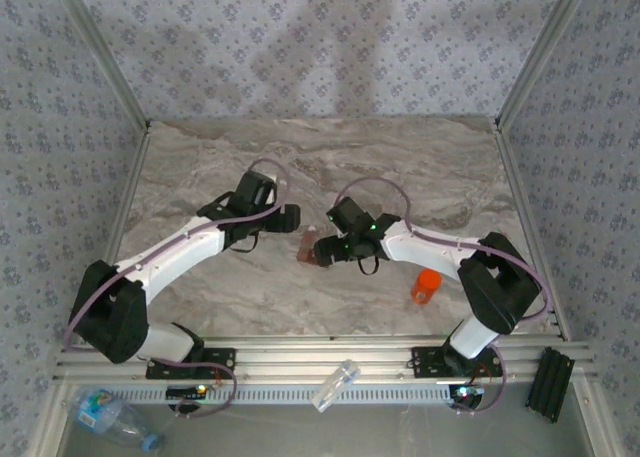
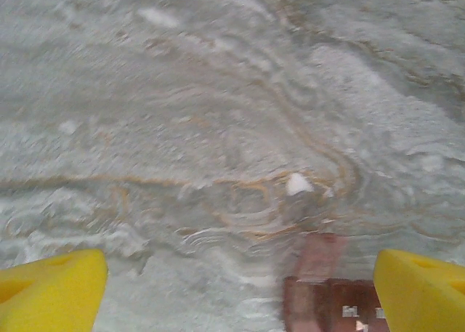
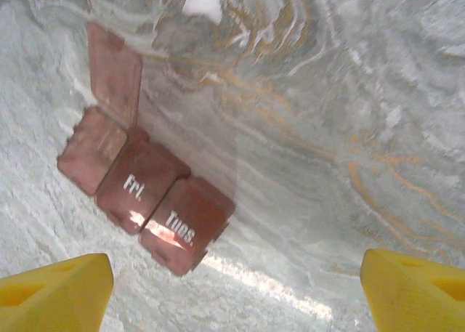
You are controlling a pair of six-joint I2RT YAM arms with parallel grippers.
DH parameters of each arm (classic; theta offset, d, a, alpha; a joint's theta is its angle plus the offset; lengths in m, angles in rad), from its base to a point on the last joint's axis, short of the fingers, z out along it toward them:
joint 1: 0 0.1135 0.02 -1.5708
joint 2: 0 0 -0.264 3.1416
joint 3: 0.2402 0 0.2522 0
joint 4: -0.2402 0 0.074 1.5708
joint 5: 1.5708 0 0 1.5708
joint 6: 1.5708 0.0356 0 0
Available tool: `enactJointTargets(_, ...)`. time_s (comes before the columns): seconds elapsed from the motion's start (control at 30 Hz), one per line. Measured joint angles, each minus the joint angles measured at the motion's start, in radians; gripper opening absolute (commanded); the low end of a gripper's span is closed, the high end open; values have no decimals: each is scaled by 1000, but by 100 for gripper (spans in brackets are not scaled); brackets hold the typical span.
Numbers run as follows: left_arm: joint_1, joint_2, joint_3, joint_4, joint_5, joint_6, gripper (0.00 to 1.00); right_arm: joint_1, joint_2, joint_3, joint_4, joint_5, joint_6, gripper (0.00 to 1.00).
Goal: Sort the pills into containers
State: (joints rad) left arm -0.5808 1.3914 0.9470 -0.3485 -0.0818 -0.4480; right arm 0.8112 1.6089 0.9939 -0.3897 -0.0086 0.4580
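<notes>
Right wrist: pill organizer point(image 3: 142, 190) long axis upper-left to lower-right; left gripper point(image 2: 240, 263), right gripper point(image 3: 236, 263) spread.

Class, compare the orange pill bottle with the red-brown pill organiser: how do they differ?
The orange pill bottle is bright and round; the pill organiser is dull red-brown, a row of boxy compartments with day labels. The bottle sits toward the right of the table, the organiser near its middle. Both rest on the marble.

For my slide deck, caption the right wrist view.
Open right tool above a reddish pill organizer marked Fri. and Tues., one lid open, white pill beyond.
</notes>
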Motion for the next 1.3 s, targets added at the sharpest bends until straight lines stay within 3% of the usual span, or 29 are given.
enactJointTargets(0.4,29,42,-92,-72,0,-53,96,79,112,26,-72,63,-59,90)
enactJointTargets(0.67,3,190,-68,-87,0,-56,96,57,130,26,-78,74,-63,89)
enactJointTargets(1.3,-91,295,8,-69,0,-77,96,-39,131,34,-63,67,-63,87)
